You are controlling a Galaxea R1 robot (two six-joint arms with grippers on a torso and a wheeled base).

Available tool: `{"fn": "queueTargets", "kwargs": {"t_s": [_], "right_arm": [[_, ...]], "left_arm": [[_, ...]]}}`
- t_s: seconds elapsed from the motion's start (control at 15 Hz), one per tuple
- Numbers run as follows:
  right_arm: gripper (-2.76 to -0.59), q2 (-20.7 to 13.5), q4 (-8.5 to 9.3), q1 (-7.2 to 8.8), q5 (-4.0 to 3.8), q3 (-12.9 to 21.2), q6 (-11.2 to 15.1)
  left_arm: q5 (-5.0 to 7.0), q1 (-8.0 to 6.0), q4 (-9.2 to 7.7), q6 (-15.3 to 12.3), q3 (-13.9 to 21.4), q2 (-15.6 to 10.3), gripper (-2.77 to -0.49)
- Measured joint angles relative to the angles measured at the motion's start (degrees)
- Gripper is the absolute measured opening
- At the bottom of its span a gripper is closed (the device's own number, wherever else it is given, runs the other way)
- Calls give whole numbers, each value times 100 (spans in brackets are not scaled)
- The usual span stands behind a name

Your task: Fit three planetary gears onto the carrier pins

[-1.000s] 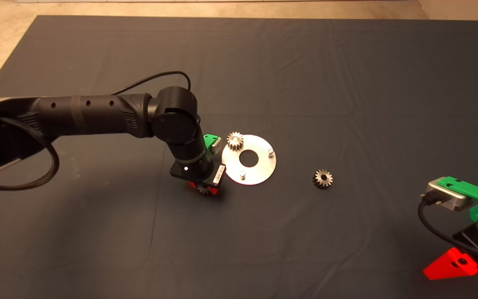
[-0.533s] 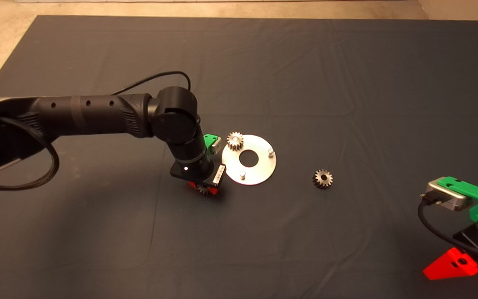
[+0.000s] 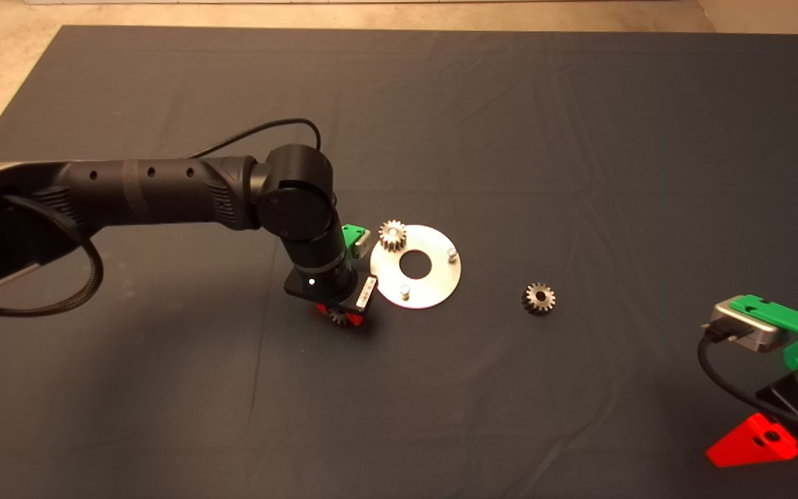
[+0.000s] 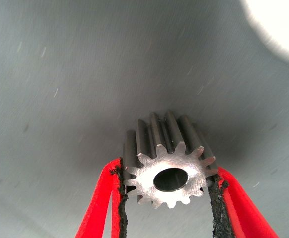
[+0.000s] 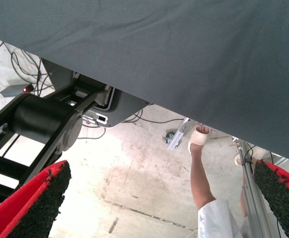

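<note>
Just then my left tool (image 4: 167,191) pinched one gear (image 4: 167,163) beside the disc (image 3: 433,287); my right tool (image 5: 159,198) sat parked, fingers wide.

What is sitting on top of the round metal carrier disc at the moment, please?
On the carrier disc, one planetary gear sits at the far-left pin. Two carrier pins stand bare. The gear's hole shows its own pin's tip.

Warm, dim overhead light; the disc (image 3: 416,267) glares white, blown out and blurred in the left wrist view.
</note>
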Motion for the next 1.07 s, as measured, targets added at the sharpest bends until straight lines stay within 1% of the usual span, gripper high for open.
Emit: {"fn": "queueTargets", "kwargs": {"t_s": [0.07, 0.27, 0.33, 0.4, 0.47, 0.53, 0.6, 0.67, 0.73, 0.8, 0.87, 0.93, 1.07], "right_arm": [[-61, 0, 1, 0, -1, 0, 0], [-61, 0, 0, -2, 1, 0, 0], [-61, 0, 2, -2, 0, 0, 0], [-61, 0, 0, -17, 0, 0, 0], [-61, 2, 2, -32, 0, 0, 0], [-61, 2, 0, -28, 1, 0, 0], [-61, 2, 0, -30, 1, 0, 0], [-61, 0, 2, -32, -5, 0, 0], [-61, 2, 0, -30, 0, 0, 0], [-61, 2, 0, -30, 0, 0, 0], [-61, 2, 1, -30, 0, 0, 0], [-61, 2, 1, -31, 0, 0, 0], [-61, 2, 2, -33, 1, 0, 0]], "left_arm": [[57, 0, -2, -24, 65, -1, -244], [59, -22, -7, -60, 157, 13, -244], [59, -107, -27, -68, 157, 18, -245], [89, -302, -41, -71, 157, 49, -245], [101, -564, -52, -72, 157, 119, -245], [101, -770, -69, -74, 157, 221, -245], [98, -855, -116, -74, 157, 338, -245], [93, -841, -191, -74, 157, 431, -245], [49, -807, -275, -74, 157, 517, -245], [40, -780, -322, -74, 157, 542, -245], [57, -783, -328, -74, 153, 550, -245], [103, -788, -328, -74, 126, 554, -245], [109, -813, -376, -74, 85, 675, -245]]}}
